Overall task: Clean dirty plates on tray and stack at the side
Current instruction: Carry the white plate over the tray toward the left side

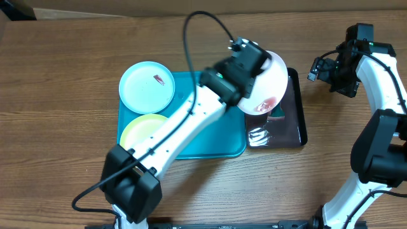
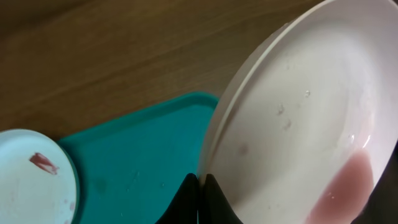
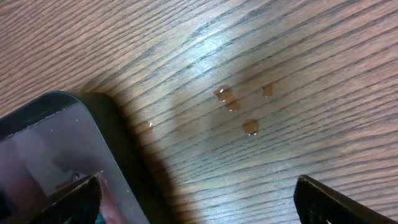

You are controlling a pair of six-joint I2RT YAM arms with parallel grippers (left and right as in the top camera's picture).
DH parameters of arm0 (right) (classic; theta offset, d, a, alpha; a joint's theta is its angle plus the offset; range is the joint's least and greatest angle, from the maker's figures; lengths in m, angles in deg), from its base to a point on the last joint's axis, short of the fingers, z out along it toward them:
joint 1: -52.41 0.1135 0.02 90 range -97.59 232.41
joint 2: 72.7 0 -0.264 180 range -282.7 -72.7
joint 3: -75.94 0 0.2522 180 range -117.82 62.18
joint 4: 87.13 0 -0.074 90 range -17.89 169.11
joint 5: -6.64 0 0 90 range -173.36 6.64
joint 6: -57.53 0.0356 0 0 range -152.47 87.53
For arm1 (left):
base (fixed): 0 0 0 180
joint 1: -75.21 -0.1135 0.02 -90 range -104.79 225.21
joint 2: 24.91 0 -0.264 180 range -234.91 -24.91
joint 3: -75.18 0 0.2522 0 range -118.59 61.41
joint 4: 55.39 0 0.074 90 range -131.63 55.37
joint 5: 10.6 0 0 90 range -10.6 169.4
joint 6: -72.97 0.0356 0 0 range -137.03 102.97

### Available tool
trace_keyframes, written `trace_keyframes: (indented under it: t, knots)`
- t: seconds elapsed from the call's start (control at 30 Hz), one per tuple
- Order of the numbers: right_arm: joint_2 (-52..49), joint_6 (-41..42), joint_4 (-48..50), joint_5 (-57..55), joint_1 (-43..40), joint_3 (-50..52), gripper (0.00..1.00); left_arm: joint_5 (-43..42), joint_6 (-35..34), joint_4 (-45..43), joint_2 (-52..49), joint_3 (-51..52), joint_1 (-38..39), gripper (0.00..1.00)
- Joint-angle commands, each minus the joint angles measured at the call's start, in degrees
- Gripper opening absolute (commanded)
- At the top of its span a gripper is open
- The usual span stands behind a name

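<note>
My left gripper (image 2: 202,182) is shut on the rim of the white plate (image 1: 270,79) and holds it tilted on edge above the black tray (image 1: 296,127). In the left wrist view the white plate (image 2: 298,118) has reddish liquid pooled at its low side. The light blue plate (image 1: 146,86) with a red smear lies at the far left corner of the turquoise tray (image 1: 216,146), also seen in the left wrist view (image 2: 28,186). The yellow-green plate (image 1: 141,130) lies on the tray's near left. My right gripper (image 1: 323,69) is open and empty over the table, right of the black tray.
The black tray (image 3: 56,134) is wet and shiny, with its edge under my right gripper's (image 3: 199,205) left finger. A few water drops (image 3: 239,106) lie on the wooden table beside it. My left arm crosses over the turquoise tray (image 2: 137,162).
</note>
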Motion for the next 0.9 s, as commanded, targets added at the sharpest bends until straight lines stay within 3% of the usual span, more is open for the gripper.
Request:
trace_keyframes:
  t: [0.0, 0.3, 0.67, 0.87]
  knots:
    - [1.40, 0.22, 0.15, 0.11, -0.22, -0.81, 1.00, 14.82, 4.68, -1.36, 0.79, -1.60, 4.44, 0.04]
    - [1.40, 0.22, 0.13, 0.11, -0.22, -0.81, 1.00, 35.39, 12.92, -3.45, 0.79, -1.60, 14.40, 0.04]
    - [1.40, 0.22, 0.13, 0.11, -0.22, -0.81, 1.00, 44.41, 16.04, -4.00, 0.79, -1.60, 19.43, 0.04]
    - [1.40, 0.22, 0.13, 0.11, -0.22, -0.81, 1.00, 44.74, 16.94, -4.68, 0.79, -1.60, 19.43, 0.04]
